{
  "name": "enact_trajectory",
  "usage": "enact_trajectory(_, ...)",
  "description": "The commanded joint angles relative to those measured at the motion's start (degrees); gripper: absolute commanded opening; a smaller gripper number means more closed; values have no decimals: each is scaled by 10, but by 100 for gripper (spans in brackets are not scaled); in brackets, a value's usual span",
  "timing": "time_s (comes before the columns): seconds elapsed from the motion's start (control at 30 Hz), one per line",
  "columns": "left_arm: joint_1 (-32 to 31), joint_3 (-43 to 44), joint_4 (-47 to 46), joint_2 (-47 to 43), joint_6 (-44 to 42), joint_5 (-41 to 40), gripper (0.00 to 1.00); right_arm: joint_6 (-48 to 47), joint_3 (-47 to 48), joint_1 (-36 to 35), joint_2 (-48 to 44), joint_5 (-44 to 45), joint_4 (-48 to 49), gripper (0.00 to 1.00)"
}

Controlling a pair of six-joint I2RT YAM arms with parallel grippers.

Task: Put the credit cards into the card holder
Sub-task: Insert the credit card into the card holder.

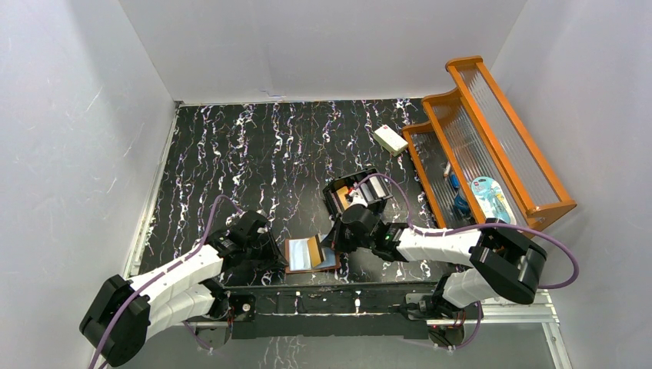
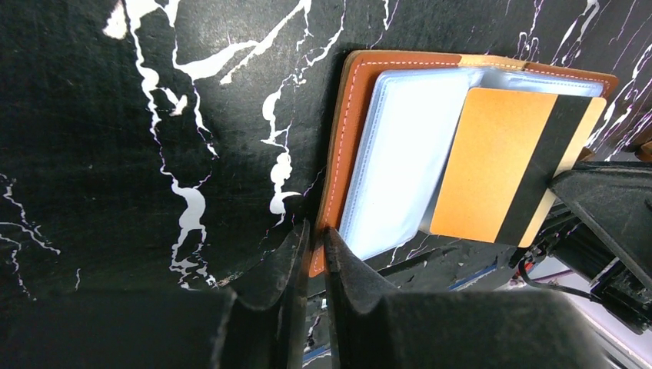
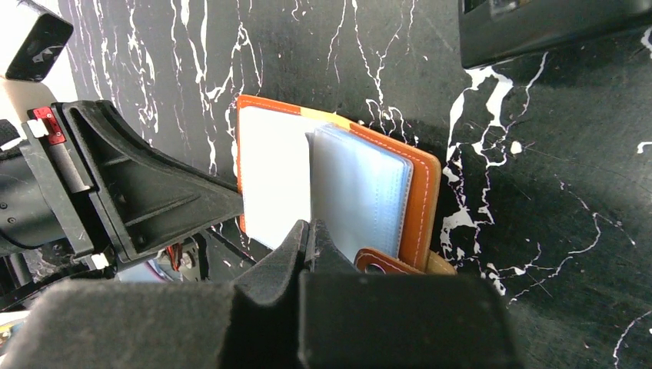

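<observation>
orange card (image 2: 492, 165) is held by right end effector (image 3: 309, 227) over open card holder (image 2: 400, 154), edge clamped by left end effector (image 2: 315, 235).

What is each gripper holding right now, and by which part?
The right gripper holds the orange card by its long edge beside the black stripe. The left gripper pinches the card holder by its leather edge near a corner.

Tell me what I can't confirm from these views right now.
- Orange card leading edge: right wrist view, clear sleeves of the card holder overlap it; slotted or not, unclear.
- Left tool contact with the card holder: left wrist view, the gap is in shadow.
- Black box contents: top view, the right arm covers part; too small.
</observation>
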State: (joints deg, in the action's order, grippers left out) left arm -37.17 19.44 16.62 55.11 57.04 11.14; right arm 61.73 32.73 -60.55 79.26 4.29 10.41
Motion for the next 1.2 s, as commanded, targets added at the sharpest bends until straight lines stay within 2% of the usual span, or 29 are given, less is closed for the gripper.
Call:
enact_trajectory(0.0,4,-7,6,0,-3,12,11,11,-10,-4,5,12,31,0)
enact_trajectory(0.3,4,-9,0,0,-3,15,10,21,-17,-4,4,19,31,0)
enact_trajectory(1.17,4,-12,-18,19,-9,23,9,41,-32,-3,59,-33,115,0)
